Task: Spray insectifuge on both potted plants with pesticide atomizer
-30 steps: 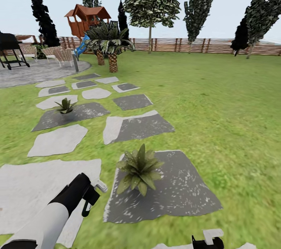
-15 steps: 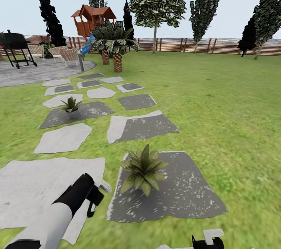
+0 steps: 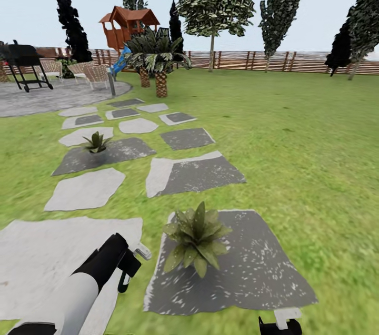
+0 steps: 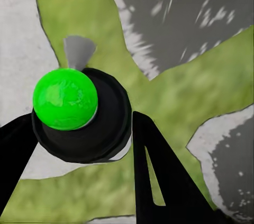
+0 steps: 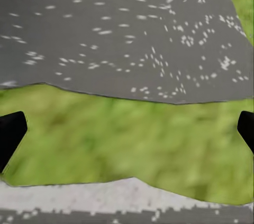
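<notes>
Looking out over the garden lawn [image 3: 305, 130] from the head view, both potted plants sit on the stepping slabs. The near potted plant [image 3: 196, 237] is at roughly 12 o'clock, on the left part of a dark grey slab [image 3: 258, 272]. The far potted plant [image 3: 96, 142] is further out at about 11 o'clock, on its own dark slab.

The left end effector [image 3: 129, 266] hangs over the edge of a pale slab [image 3: 47, 256], at about 8 o'clock from the near plant and close beside it. It's closed narrow around the pesticide atomizer [image 4: 84, 134], a small dark round bottle. The top [image 4: 65, 98] looks bright green in the left wrist view, fwiw. Black fingers [image 4: 153, 171] sit on either side of it.

The right end effector [image 3: 280, 323] is down at 5 o'clock from that plant, spread wide. Its fingertips [image 5: 10, 131] sit right at the edges of the right wrist view, with grass and grey slab below.

At the back there's a brown slat fence [image 3: 273, 60] and a wooden playhouse [image 3: 128, 24].
</notes>
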Robot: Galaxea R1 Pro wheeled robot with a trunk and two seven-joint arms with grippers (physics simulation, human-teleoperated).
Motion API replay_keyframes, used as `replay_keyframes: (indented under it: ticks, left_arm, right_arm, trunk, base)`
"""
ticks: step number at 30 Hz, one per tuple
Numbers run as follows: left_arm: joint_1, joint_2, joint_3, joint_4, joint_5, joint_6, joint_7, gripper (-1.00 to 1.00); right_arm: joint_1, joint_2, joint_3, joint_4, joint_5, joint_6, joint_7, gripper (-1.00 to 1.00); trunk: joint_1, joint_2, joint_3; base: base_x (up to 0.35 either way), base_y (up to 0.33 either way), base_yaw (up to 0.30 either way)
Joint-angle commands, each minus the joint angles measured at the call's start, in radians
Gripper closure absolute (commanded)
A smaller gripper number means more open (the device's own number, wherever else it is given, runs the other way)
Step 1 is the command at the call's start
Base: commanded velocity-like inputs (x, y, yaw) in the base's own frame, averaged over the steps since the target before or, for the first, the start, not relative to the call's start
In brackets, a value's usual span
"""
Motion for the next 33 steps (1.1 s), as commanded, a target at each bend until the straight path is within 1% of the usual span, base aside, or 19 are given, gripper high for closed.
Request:
replay_keyframes:
  ticks: [1, 6, 9, 11, 12, 15, 16, 19, 21, 23, 27, 29, 33]
  left_arm:
    - [0.0, 0.0, -0.002, -0.002, -0.01, 0.001, -0.009, 1.0]
    - [-0.001, 0.001, 0.004, -0.003, -0.005, 0.003, -0.014, 1.0]
    - [-0.002, 0.002, 0.008, -0.014, -0.002, 0.019, -0.02, 1.0]
    - [-0.002, 0.005, 0.008, -0.011, 0.0, 0.035, -0.05, 1.0]
    - [-0.002, 0.007, 0.008, -0.009, -0.001, 0.041, -0.085, 1.0]
    - [-0.002, 0.009, 0.006, -0.007, -0.003, 0.044, -0.147, 1.0]
    - [-0.002, 0.007, 0.006, -0.005, -0.003, 0.046, -0.158, 1.0]
    - [-0.002, 0.003, -0.003, -0.003, -0.01, 0.055, -0.163, 1.0]
    - [-0.002, 0.003, -0.017, -0.003, -0.024, 0.073, -0.165, 1.0]
    - [-0.002, 0.004, -0.022, -0.002, -0.03, 0.079, -0.165, 1.0]
    - [-0.002, 0.006, -0.047, -0.002, -0.095, 0.154, -0.166, 1.0]
    - [-0.002, 0.005, -0.053, -0.002, -0.119, 0.184, -0.168, 1.0]
    - [-0.002, 0.002, -0.053, -0.005, -0.123, 0.189, -0.17, 1.0]
  right_arm:
    - [0.0, 0.0, -0.007, 0.001, 0.01, -0.003, -0.002, -1.0]
    - [0.0, -0.001, -0.008, -0.001, 0.01, -0.004, -0.002, -1.0]
    - [0.0, -0.001, -0.008, -0.001, 0.01, -0.004, -0.003, -1.0]
    - [0.0, -0.001, -0.008, 0.0, 0.01, -0.005, -0.003, -1.0]
    - [0.0, -0.002, -0.008, 0.0, 0.01, -0.005, -0.003, -1.0]
    - [0.0, -0.003, -0.008, 0.0, 0.01, -0.005, -0.004, -1.0]
    - [0.0, -0.006, -0.008, 0.0, 0.01, -0.005, -0.004, -1.0]
    - [0.0, -0.009, -0.009, -0.001, 0.01, -0.005, -0.004, -1.0]
    - [0.0, -0.011, -0.009, -0.001, 0.01, -0.005, -0.004, -1.0]
    - [0.0, -0.011, -0.008, -0.001, 0.011, -0.004, -0.004, -1.0]
    - [0.0, -0.014, -0.008, -0.001, 0.012, -0.003, -0.002, -1.0]
    - [0.0, -0.014, -0.008, -0.001, 0.012, -0.004, -0.003, -1.0]
    - [0.0, -0.014, -0.009, -0.001, 0.01, -0.005, -0.004, -1.0]
  trunk:
    - [0.0, 0.0, -0.001]
    - [0.0, 0.0, -0.003]
    - [0.0, 0.0, -0.004]
    - [0.0, 0.0, -0.004]
    - [0.0, 0.0, -0.004]
    - [0.0, 0.0, -0.004]
    - [0.0, 0.0, -0.004]
    - [0.0, 0.0, -0.004]
    - [0.0, 0.0, -0.004]
    - [0.0, 0.0, -0.004]
    - [0.0, 0.0, -0.004]
    - [0.0, 0.0, -0.004]
    - [0.0, 0.0, -0.004]
  base:
    - [0.022, 0.006, 0.214]
    - [0.005, 0.002, 0.244]
    - [0.0, 0.0, 0.252]
    - [0.0, 0.0, 0.225]
    - [0.0, 0.0, 0.124]
    - [0.0, 0.0, 0.052]
    - [0.0, 0.0, 0.011]
    - [0.0, 0.0, 0.005]
    - [0.0, 0.0, 0.001]
    - [0.0, 0.0, 0.0]
    - [0.0, 0.0, 0.0]
    - [0.0, 0.0, 0.0]
    - [0.058, -0.044, 0.0]
